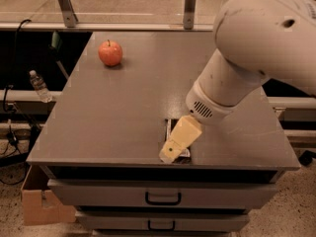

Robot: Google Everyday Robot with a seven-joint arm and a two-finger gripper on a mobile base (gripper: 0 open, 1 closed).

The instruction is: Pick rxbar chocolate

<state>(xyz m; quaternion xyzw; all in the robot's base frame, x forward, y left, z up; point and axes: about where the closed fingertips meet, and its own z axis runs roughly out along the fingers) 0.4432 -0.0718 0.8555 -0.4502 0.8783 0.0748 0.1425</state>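
Grey tabletop (98, 132) fills most of the view, its front edge running above two drawers (98, 194) with dark handles; its left stretch lies bare from the front edge back to the red apple. Over the right side hangs the big white arm (256, 38), reaching in from the upper right and sloping down toward the front edge, hiding much of that side of the table. On the floor at the lower left sits a cardboard box (42, 201). Far back on the left the red apple (110, 52) rests, well apart from the arm. At the arm's tip the tan gripper (178, 139) points down and leftward right over the rxbar chocolate (170, 127), which lies flat just inside the front edge, mostly covered; whether the gripper is open or closed cannot be told. A water bottle (39, 86) stands off the table's left side.
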